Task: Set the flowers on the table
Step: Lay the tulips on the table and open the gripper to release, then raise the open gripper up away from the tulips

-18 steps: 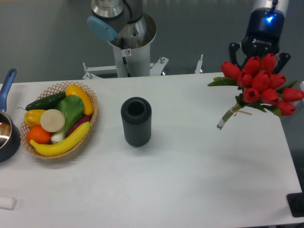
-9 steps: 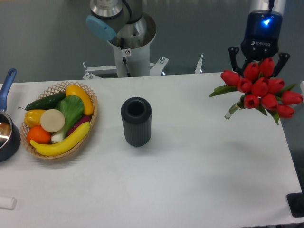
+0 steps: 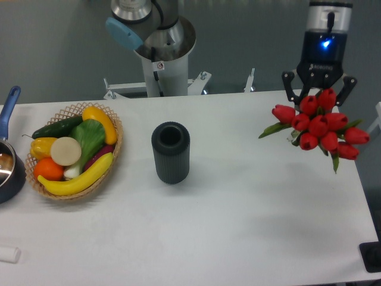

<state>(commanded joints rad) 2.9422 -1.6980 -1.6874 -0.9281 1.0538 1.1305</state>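
Note:
The flowers [image 3: 318,126], a bunch of red tulips with green leaves, hang in the air over the far right end of the white table [image 3: 238,214]. The blooms face the camera and hide nearly all of the stems. My gripper [image 3: 319,95] is right behind and above the bunch, with its blue-lit wrist over it. Its outer links flank the top blooms and its fingertips are hidden by them. It is shut on the flowers and carries them clear of the tabletop.
A dark grey ribbed vase [image 3: 171,152] stands upright mid-table. A wicker basket [image 3: 116,128] of fruit and vegetables sits at the left, with a blue-handled pot [image 3: 9,173] beside it. The arm's base [image 3: 161,53] is at the back. A black object [image 3: 372,256] lies at the front right corner.
The gripper has come down and shifted slightly left with the flowers. The bunch has tipped towards the camera, so the stems that trailed to the lower left are now hidden under the blooms.

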